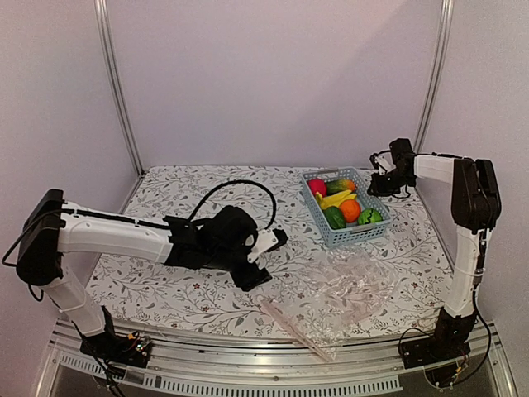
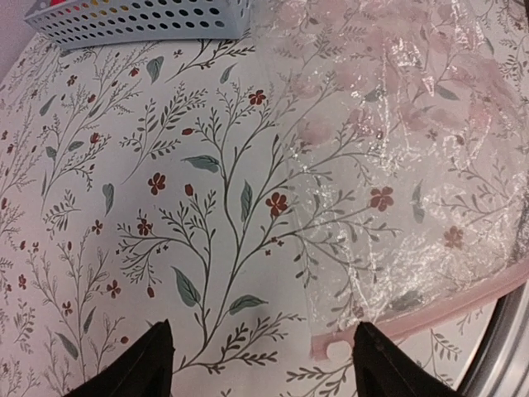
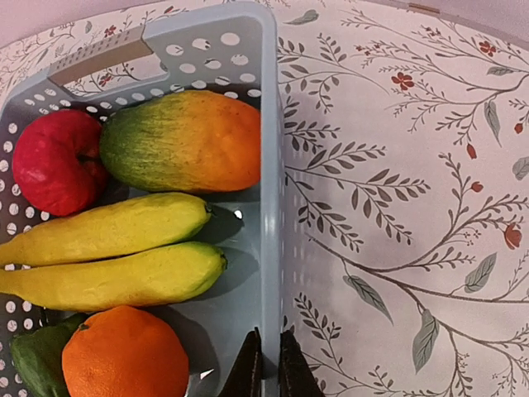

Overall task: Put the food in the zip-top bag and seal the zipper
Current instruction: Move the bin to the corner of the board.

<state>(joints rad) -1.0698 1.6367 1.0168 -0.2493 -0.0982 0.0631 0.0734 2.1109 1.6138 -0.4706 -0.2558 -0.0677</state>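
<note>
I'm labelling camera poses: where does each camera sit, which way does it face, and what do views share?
Top external: above and behind the bases, looking down on the table; left arm and right arm show.
Left wrist: looks down at the zip-top bag and zipper; left gripper, open, at bottom.
Right wrist: looks down into the basket of fruit; right gripper at its wall.
Shared: basket in all; bag in top and left wrist.

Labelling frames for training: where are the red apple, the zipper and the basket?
red apple (image 3: 54,161), right wrist view, middle of skin.
zipper (image 2: 455,304), left wrist view, strip's middle.
basket (image 3: 269,124), right wrist view, side rim.
</note>
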